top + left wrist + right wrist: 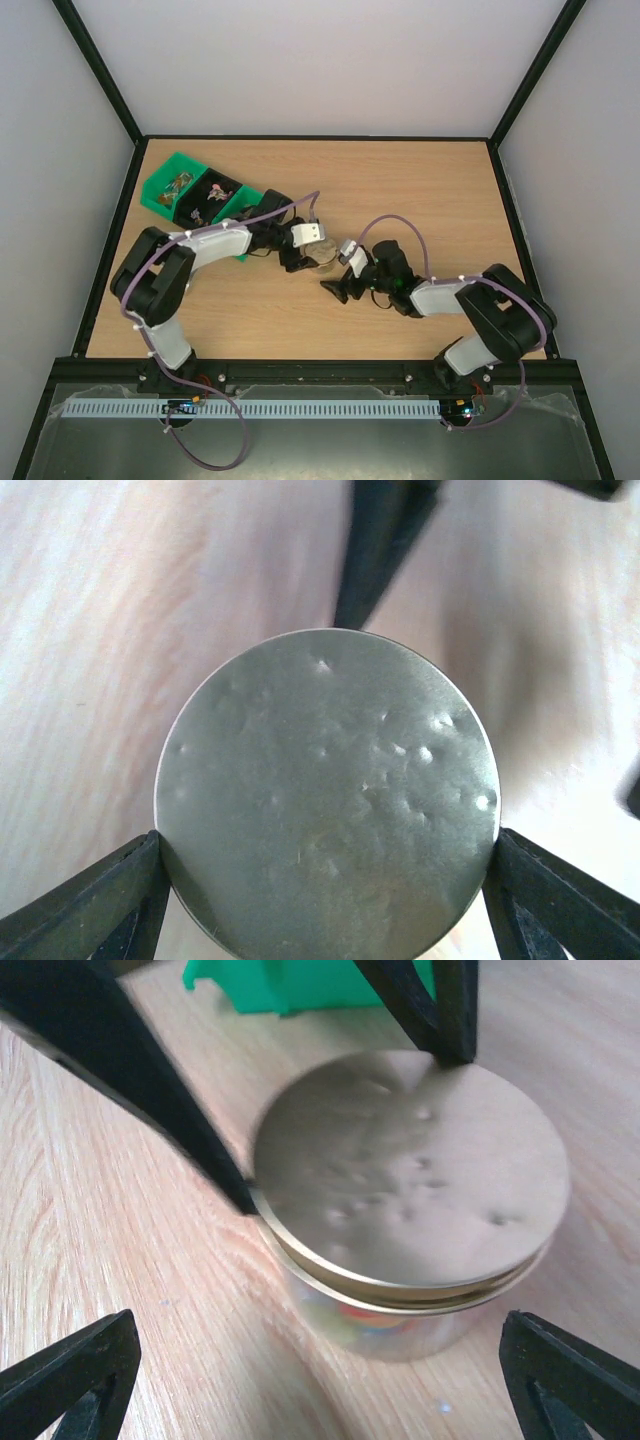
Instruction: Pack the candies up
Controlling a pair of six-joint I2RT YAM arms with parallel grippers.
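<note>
With candies point(365, 1318) glimpsed inside the jar point(400, 1332) mid-table, the left pincer point(325, 855) clamps the lid point(328, 798) while the right pincer point(320, 1360) gapes empty; I'd press it squarely before releasing.

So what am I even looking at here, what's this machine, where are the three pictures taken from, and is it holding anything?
Two robot arms are bolted to a wooden table. One picture looks down from above; the other two come from cameras on each wrist. At the back left sits a green tray with small candies in its compartments. In the middle stands a clear jar with a round lid on top. The left gripper has its fingers against the lid's edges, gripping it. The right gripper is open in front of the jar, holding nothing.
</note>
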